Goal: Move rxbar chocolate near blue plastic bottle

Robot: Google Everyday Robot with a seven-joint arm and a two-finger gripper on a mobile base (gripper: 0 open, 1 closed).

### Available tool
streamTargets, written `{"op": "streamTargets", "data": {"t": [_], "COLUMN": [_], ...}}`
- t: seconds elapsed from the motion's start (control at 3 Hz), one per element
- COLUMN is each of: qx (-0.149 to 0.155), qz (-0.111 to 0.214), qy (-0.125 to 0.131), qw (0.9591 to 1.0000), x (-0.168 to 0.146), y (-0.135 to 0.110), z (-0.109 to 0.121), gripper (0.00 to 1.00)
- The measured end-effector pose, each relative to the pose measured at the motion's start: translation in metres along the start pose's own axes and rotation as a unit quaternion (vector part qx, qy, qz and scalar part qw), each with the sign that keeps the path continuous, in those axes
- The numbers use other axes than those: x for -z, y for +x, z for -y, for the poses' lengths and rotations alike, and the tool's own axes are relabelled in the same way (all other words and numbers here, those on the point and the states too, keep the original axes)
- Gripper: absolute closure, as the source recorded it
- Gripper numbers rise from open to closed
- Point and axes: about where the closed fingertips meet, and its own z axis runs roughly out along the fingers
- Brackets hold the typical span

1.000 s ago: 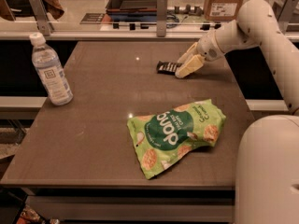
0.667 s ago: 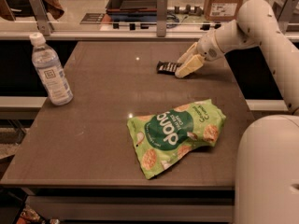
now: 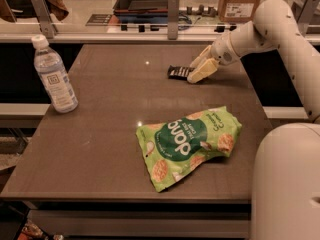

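From my station I see the gripper (image 3: 196,70) low over the far right part of the table (image 3: 100,149), reaching in from the right on the white arm (image 3: 272,26). The rxbar chocolate (image 3: 178,72) lies flat on the tabletop right at the gripper's tip. Its near end meets the gripper and the rest of the dark wrapper sticks out to the left of it. I cannot tell whether the gripper is clamped on the bar or only set against it, as the contact point is hidden from me. The blue plastic bottle (image 3: 54,75) stands upright, white cap on top, well away to the left of the gripper and a little closer to the camera, near the table's left edge. The bar and the bottle are far apart, with bare tabletop between them. A green snack bag (image 3: 187,144) lies crumpled and flat on the table on the camera side of the gripper, apart from both it and the bar. Behind the gripper, past the far edge of the table, I can make out a cardboard box (image 3: 241,0). Further to the left of that sits a dark tray (image 3: 142,1).
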Motion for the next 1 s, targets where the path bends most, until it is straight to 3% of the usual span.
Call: {"op": "streamTargets", "data": {"t": [1.0], "qx": [0.000], "qz": [0.000], "qy": [0.000], "qw": [1.0000], "x": [0.0006], "y": [-0.0010], "z": [0.0000], "gripper": [1.00]}}
